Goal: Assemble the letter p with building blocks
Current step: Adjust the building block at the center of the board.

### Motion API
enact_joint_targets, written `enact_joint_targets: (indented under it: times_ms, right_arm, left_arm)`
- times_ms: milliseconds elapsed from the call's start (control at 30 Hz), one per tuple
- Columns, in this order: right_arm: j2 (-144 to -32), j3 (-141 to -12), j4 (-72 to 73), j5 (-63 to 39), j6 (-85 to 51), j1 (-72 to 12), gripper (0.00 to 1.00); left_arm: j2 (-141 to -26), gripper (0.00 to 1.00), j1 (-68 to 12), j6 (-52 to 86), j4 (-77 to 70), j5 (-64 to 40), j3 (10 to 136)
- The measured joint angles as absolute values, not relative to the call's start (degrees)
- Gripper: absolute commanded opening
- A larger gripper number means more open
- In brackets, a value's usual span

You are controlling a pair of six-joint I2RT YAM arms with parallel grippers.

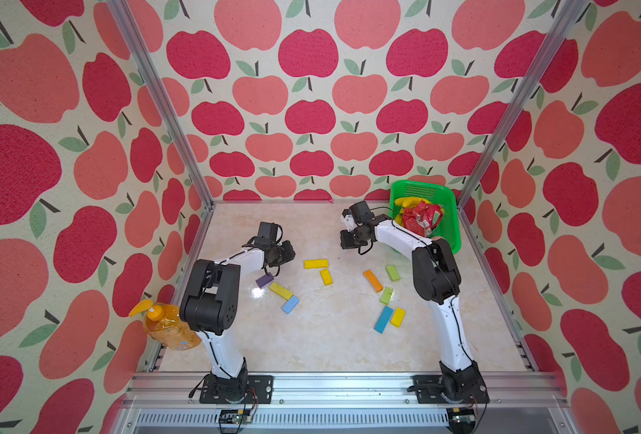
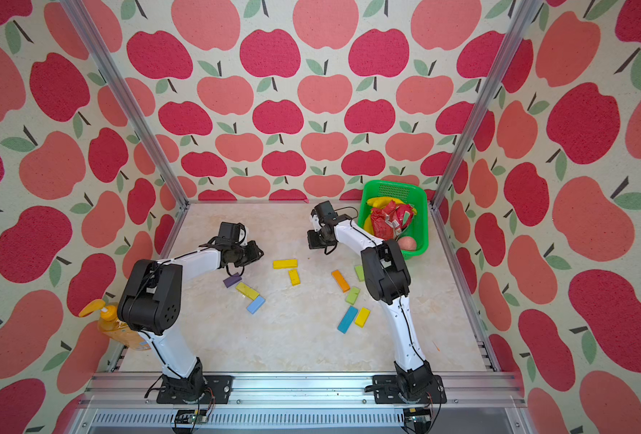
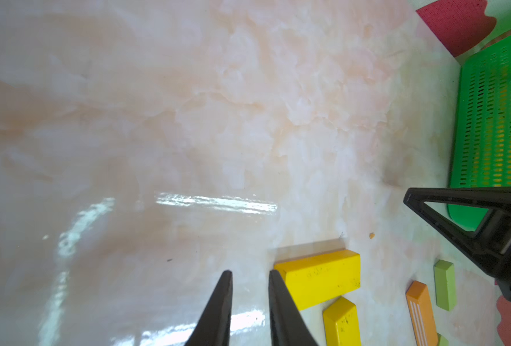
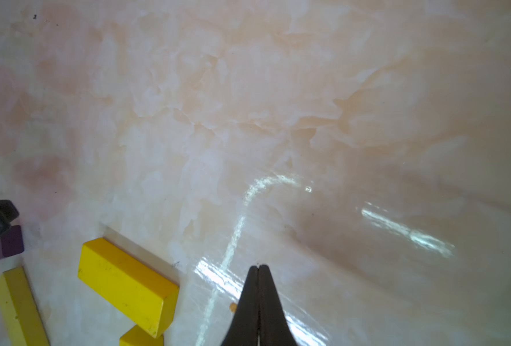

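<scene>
Building blocks lie loose on the marble table and no letter p shows. A purple block (image 1: 264, 280), a yellow one (image 1: 281, 291) and a light blue one (image 1: 290, 304) form a slanted row at the left. A long yellow block (image 1: 316, 263) (image 3: 320, 278) and a short yellow block (image 1: 326, 277) lie mid-table. Orange (image 1: 373, 280), light green (image 1: 393, 272), blue (image 1: 383, 319) and yellow (image 1: 398, 316) blocks lie at the right. My left gripper (image 3: 250, 272) hovers beside the long yellow block, narrowly open and empty. My right gripper (image 4: 258, 266) is shut and empty, farther back.
A green basket (image 1: 450, 221) with bananas and a red packet stands at the back right corner, just behind my right arm. An orange soap bottle (image 1: 165, 323) stands by the left arm's base. Metal frame posts edge the table.
</scene>
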State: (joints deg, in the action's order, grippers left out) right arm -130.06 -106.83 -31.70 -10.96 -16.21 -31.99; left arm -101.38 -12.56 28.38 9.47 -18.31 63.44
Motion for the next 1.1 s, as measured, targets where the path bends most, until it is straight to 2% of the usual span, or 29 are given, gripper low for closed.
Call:
enact_joint_targets:
  times_ms: [167, 267, 367, 500, 733, 1100]
  right_arm:
    - [-122.72, -101.82, -34.65, -11.27, -16.93, -33.67, 0.04]
    - [-121.6, -100.36, -36.14, -12.01, -17.45, -35.7, 0.0]
    - [-121.6, -97.93, -36.45, -12.82, -17.78, -37.63, 0.0]
    - [-121.51, -92.9, -36.07, -13.65, -18.81, -39.09, 0.0]
    - [-121.49, -89.82, -35.97, -14.76, -20.32, -39.44, 0.0]
    - [-121.82, -90.89, -36.58, -17.06, -21.17, -39.75, 0.0]
  left_arm:
    - [-97.56, 0.2, -18.48, 27.9, 20.62, -18.04, 69.73]
    - [-97.73, 0.12, -21.61, 28.58, 24.32, -19.09, 68.84]
    - [-98.35, 0.05, -23.16, 29.58, 26.09, -19.88, 65.8]
    - [-98.91, 0.02, -25.17, 30.96, 27.73, -19.55, 63.57]
    - [-100.2, 0.0, -28.49, 32.14, 27.94, -18.83, 63.61]
    - [-106.94, 0.0, -28.53, 32.27, 28.53, -18.44, 67.18]
